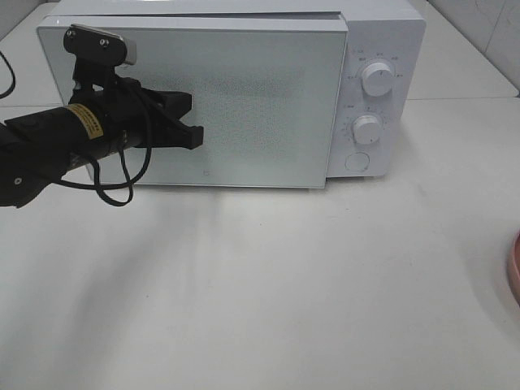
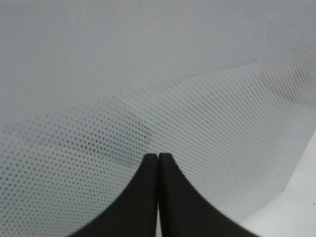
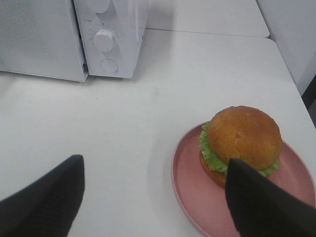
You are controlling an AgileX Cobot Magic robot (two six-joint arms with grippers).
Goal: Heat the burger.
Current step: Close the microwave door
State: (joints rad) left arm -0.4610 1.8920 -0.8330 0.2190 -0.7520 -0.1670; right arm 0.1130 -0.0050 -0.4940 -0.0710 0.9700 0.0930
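The task is sitting near its end. The white microwave [image 1: 244,89] is standing across the upper half of the exterior high frame, and its dotted glass door [image 1: 236,106] is looking swung slightly out at its right edge, though whether it is being opened or pushed shut cannot be told. The left gripper [image 1: 193,134] is hanging in front of the door at the left of that frame, its jaws pressed fully together with nothing between them; in the left wrist view the two black fingertips [image 2: 148,197] are meeting right at the glass, apparently touching or just off it.

The burger [image 3: 242,143] is not in the oven. It is resting on a pink plate [image 3: 192,197] in the lower right of the right wrist frame, well apart from the microwave at that frame's upper left. In the exterior high view only a sliver of the plate's rim is showing at the right edge. The right gripper [image 3: 153,197] is hovering over the desk [image 1: 260,301] just beside the plate, jaws spread wide and holding nothing.

Left to do, by my judgement: finish moving the door, whichever way it is going.

The burger is looking intact and upright: a glossy golden-brown bun on top, a green lettuce frill poking out beneath it, and a darker layer under that.
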